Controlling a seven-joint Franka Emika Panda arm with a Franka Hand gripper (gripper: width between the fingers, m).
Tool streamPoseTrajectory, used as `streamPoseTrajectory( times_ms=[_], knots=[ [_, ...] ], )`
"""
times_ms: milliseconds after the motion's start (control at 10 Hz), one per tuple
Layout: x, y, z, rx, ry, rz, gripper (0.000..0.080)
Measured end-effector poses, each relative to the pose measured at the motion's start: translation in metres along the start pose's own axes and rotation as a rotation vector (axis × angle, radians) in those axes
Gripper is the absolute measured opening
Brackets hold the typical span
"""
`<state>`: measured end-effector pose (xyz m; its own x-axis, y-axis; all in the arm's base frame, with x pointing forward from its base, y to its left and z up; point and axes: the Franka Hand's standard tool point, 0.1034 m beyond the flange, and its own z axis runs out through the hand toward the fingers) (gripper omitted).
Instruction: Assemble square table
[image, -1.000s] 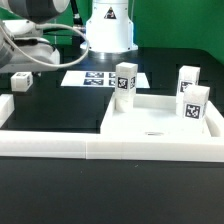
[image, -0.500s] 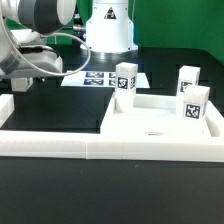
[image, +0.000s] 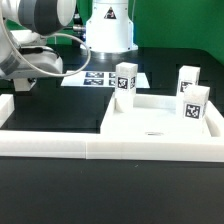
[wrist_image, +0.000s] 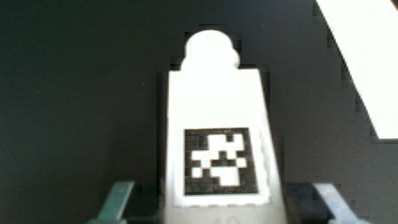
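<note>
**Square table: gripper set around the last leg block at the far left**

The square table's white plastic slab, square with recessed panels, lies at the exterior view's right, near the long low white border wall that runs across the middle of the black table. Three small white leg blocks with black-and-white tags stand upright on or just behind the slab: one at its far left corner and two close together at the right.

The fourth white tagged leg block is at the exterior view's far left, well apart from the slab, under the robot arm and almost hidden by it. In the wrist view it lies lengthwise between the gripper's two grey fingers, rounded tip pointing away and tag facing up. One finger sits on either side of the block, just beside its edges. Whether the pads are actually pressing on it cannot be told from either view.

The step in hand looks like grasping this leg. To do it well, the jaws should close squarely on the long flat sides with the block centred, so it does not twist or slip when lifted. The block should then be raised straight up before travelling right toward the slab, passing well clear of the flat white marker board at the far centre.
</note>
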<state>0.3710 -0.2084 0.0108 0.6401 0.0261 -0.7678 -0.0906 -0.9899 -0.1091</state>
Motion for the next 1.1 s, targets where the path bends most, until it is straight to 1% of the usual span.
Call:
streamPoseTrajectory(
  times_ms=[500,600,700,800,900,1000,1100],
  knots=[
    [0.000,0.000,0.000,0.000,0.000,0.000,0.0289],
    [0.000,-0.002,-0.006,-0.003,0.005,-0.004,0.0290],
    [-0.008,-0.014,-0.028,0.005,-0.005,-0.020,0.0290],
    [-0.018,-0.027,-0.056,0.005,0.020,-0.036,0.0290],
    [-0.029,-0.039,-0.074,0.009,0.037,-0.024,0.0290],
    [-0.044,-0.061,-0.086,0.006,0.065,0.007,0.0290],
    [-0.048,-0.077,-0.082,-0.010,0.073,0.017,0.0290]
  ],
)
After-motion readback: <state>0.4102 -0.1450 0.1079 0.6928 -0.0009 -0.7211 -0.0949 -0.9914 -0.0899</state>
